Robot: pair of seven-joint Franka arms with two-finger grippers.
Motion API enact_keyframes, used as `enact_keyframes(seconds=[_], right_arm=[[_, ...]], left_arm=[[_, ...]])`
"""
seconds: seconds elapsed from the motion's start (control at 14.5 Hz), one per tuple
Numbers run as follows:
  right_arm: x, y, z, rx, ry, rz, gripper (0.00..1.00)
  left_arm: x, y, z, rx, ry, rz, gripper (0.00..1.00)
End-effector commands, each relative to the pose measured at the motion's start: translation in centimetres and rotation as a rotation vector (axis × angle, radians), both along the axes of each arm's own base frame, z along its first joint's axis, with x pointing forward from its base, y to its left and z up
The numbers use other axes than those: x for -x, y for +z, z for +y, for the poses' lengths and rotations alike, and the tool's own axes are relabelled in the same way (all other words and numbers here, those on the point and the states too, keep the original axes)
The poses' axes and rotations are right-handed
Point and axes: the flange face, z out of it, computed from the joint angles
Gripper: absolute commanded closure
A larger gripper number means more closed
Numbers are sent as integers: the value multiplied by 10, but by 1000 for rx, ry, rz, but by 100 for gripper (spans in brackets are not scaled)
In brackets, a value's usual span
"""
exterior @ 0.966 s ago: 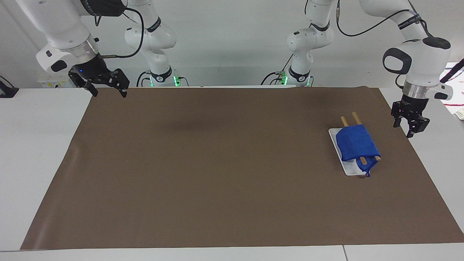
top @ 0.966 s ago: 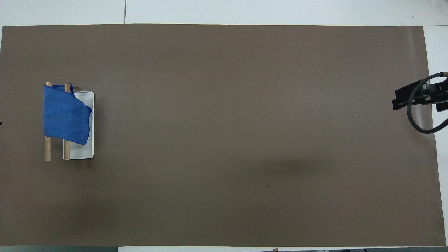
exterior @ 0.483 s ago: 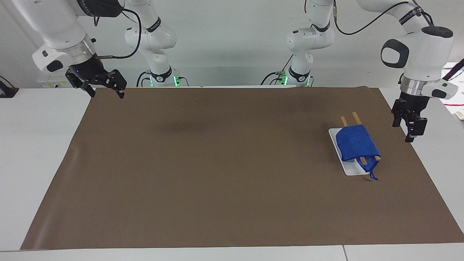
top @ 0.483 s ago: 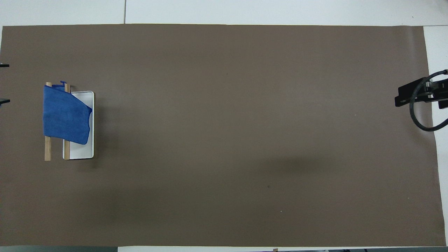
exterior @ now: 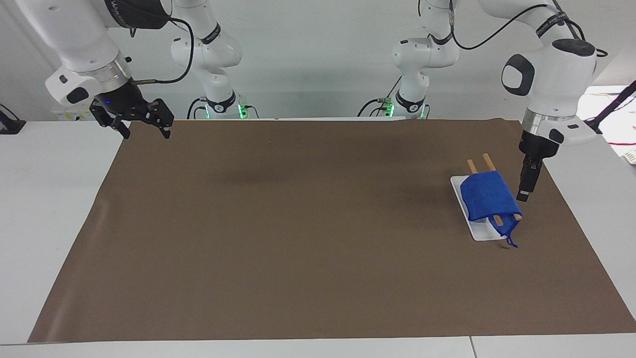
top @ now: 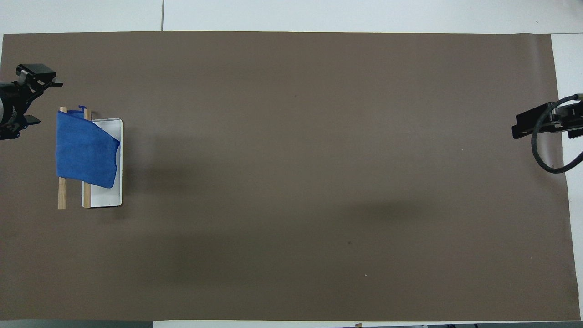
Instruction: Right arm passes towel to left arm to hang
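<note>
The blue towel [exterior: 487, 196] hangs draped over two wooden rods [exterior: 488, 161] of a small rack with a white base [exterior: 479, 231], toward the left arm's end of the mat. It also shows in the overhead view [top: 82, 150]. Its loop tag [exterior: 512, 242] dangles at the corner farther from the robots. My left gripper [exterior: 524, 193] is open and empty, raised just beside the rack and apart from the towel; it also shows in the overhead view [top: 45, 102]. My right gripper [exterior: 145, 130] is open and empty, raised over the mat's corner at the right arm's end.
A brown mat [exterior: 298, 223] covers most of the white table [exterior: 49, 199]. The rack's rods [top: 62, 198] stick out past the towel at both ends. The right gripper's cable [top: 544, 159] loops over the mat's edge.
The left gripper has swung in toward the rack and turned edge-on to the facing camera. The right gripper has barely shifted. The towel has not moved except at its loop tag.
</note>
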Motion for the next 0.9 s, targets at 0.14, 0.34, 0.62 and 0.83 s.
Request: enact_keyframes(seconds=[0.14, 0.34, 0.62, 0.83], right_arm=[[3, -1, 1, -4, -27, -30, 0], [4, 0, 0, -5, -24, -28, 0], [5, -1, -3, -6, -28, -22, 0], [5, -1, -1, -5, -25, -20, 0]], left_arm=[[6, 17, -15, -103, -320, 149, 0], [9, 37, -20, -60, -504, 208, 0], [16, 55, -22, -57, -645, 306, 0], [40, 58, -20, -43, -753, 398, 0]])
